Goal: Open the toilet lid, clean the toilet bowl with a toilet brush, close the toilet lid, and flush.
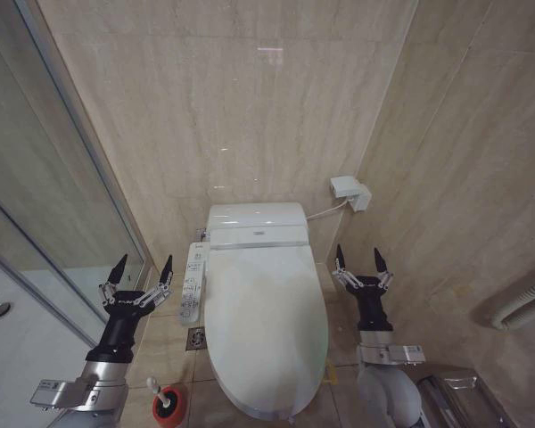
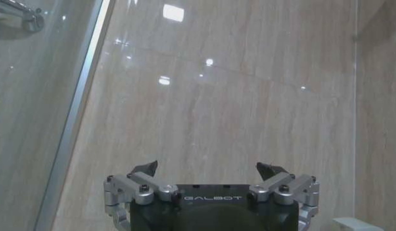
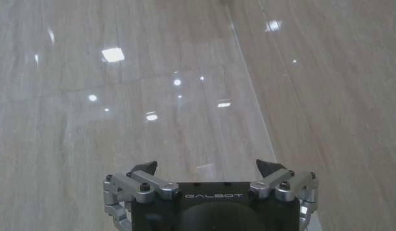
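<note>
toilet lid lies closed; left gripper and right gripper flank it, fingers apart.

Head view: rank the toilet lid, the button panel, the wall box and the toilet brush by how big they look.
1. toilet lid, by far the largest, lying closed.
2. button panel, a long strip beside the lid.
3. and 4. wall box and toilet brush in its red holder look alike; the brush is nearer the camera, so unranked.
</note>
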{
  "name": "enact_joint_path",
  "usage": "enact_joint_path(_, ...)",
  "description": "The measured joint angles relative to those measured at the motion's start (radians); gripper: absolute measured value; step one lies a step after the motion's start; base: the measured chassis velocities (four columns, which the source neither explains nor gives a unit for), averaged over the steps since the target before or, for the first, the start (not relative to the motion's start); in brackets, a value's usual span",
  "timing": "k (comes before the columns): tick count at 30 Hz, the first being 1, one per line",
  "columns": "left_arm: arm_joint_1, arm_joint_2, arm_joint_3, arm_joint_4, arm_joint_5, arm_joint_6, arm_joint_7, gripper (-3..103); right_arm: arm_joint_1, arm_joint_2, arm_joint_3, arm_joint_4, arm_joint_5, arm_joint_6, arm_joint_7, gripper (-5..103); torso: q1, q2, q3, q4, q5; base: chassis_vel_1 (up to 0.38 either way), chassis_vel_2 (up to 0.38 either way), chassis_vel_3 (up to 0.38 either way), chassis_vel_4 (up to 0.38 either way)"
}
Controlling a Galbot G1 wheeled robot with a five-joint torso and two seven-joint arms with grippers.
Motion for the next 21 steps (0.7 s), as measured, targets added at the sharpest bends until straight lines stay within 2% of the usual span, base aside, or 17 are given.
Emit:
enact_joint_path(13,-0.059,0.034,-0.033,0.116,-0.017,-0.001,0.001,100,0.023,-0.01,-0.002,-0.028,0.019,0.01,-0.003,100,0.0,0.0,0.0,0.0001,-0.0001,-0.042,0.042,0.054,-0.051)
enact_joint_path(21,-0.121,0.079,-0.075,0.179,-0.074,0.006,0.003,100,0.044,-0.021,-0.026,-0.037,-0.009,0.006,0.044,100,0.001,0.0,0.0,-0.0001,0.0,-0.082,0.057,0.063,-0.047)
